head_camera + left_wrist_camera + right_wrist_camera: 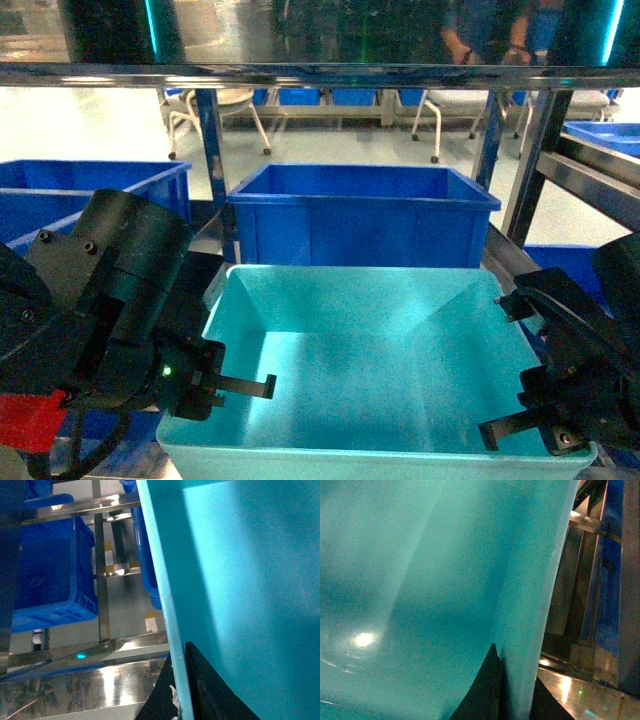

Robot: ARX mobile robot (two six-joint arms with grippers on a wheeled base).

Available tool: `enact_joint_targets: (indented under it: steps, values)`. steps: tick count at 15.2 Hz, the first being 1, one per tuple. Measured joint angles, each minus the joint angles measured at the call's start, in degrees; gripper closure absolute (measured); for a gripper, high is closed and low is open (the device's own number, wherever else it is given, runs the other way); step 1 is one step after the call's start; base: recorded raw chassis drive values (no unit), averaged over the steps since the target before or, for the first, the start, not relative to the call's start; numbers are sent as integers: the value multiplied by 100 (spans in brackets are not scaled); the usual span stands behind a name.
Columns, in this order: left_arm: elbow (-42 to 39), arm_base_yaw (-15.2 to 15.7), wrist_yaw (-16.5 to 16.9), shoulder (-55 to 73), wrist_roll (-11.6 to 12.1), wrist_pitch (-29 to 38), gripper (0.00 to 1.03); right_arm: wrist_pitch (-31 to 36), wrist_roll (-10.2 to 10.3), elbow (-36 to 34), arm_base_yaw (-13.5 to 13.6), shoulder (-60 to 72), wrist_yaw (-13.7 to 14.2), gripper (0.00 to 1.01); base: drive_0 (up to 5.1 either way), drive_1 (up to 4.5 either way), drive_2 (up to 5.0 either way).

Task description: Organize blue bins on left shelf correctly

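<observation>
Head view: the turquoise bin (375, 370) sat near, before a dark blue bin (360, 215), so both arms could carry it level. Left wrist view: the left gripper (181, 680) pinched its left wall. Right wrist view: the right gripper (512, 690) clamped the right wall.

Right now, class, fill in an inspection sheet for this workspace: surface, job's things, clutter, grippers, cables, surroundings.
Surface: silvery steel-framed rack, rails only partly visible.
Job's things: light turquoise rectangular plastic tub, empty, in front of a darker royal-blue bin.
Clutter: nothing seen.
Grippers: left gripper pinches the tub's left wall, one finger inside; right gripper pinches the right wall.
Cables: black cable loops under the left arm.
Surroundings: another royal-blue bin left, chairs beyond.
</observation>
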Motion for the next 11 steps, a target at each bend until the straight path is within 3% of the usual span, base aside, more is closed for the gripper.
enact_joint_targets:
  steps: [5,6,8,11]
  values:
    - [0,0,0,0,0,0,101,0,0,-4,4,0,2,99,0,0,0]
    - [0,0,-31,0,90,-7,96,2,-2,-4,4,0,7,99,0,0,0]
    - [0,42,-116,-2,431,105,73,-57,-356,-24,55,0,7,78,0,0,0]
    - [17,83,-63,-4,474,278,42,76,-485,-26,109,-2,-26,46,0,0,0]
